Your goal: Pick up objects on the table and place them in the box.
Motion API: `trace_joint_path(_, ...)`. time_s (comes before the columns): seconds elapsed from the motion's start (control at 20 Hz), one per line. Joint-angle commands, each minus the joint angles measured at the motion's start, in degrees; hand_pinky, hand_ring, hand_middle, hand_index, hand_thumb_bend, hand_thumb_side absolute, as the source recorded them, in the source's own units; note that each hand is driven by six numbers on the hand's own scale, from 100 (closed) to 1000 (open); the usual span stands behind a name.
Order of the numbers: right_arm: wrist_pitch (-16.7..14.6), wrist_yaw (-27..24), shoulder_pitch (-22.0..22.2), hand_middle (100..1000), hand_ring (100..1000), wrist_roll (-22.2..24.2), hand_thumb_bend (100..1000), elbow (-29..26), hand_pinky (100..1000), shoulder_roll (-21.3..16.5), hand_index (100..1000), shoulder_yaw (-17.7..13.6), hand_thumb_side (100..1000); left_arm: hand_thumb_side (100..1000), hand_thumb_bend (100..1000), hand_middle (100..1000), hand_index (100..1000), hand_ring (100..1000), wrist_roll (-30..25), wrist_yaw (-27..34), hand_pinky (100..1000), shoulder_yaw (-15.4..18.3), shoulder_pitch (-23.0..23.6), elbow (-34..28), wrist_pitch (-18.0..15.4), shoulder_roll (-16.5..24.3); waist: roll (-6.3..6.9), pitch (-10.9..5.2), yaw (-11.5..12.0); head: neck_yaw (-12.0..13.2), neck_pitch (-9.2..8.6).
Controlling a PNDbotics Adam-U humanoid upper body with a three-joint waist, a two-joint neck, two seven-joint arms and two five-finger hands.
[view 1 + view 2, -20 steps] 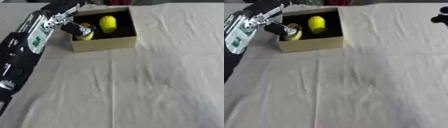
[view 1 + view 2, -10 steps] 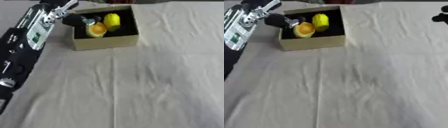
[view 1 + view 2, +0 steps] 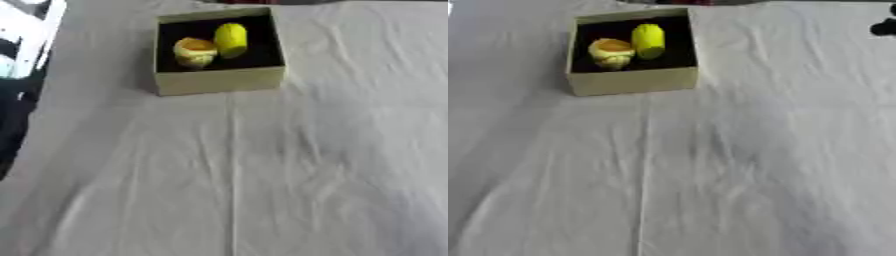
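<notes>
**Two items boxed, cloth bare**

While the box (image 3: 219, 80) sits near the far left corner of the tabletop (image 3: 289, 175), it holds a yellow oblong object (image 3: 231, 39) and, just beside it on the left, an orange-and-cream rounded object (image 3: 194, 52). No further objects show on the white cloth, so the task looks close to done (as far as these views reach).

The left arm (image 3: 26, 55) shows along the left edge, blurred; its hand cannot be made out, so whether the fingers are released or clenched cannot be told. A small dark shape (image 3: 884, 26) at the far right edge may be part of the right hand; its fingers cannot be read either.

The likely risk is the left arm swinging sideways and clipping the box wall, shifting the light box on the wrinkled cloth. Nothing else stands in the way.
</notes>
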Motion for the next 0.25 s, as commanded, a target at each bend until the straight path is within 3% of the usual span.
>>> trace_joint_path(0.05,-1.1,0.6,-0.6,673,653,-0.8,100,-1.0,849,-2.0,773,-1.1,584,566,100,785,846,852,5.8,9.3,810,3.3,3.3,-8.1,-1.0,4.0,-0.34,-1.60,0.2,-1.0,-0.49)
trace_joint_path(0.25,-2.5,1.0,-1.1,674,655,-2.3,100,-1.0,847,-2.3,774,-2.0,556,597,100,789,857,852,13.3,15.8,810,6.1,11.3,-8.9,-9.7,6.0,-0.96,-1.49,0.4,-2.1,-1.46)
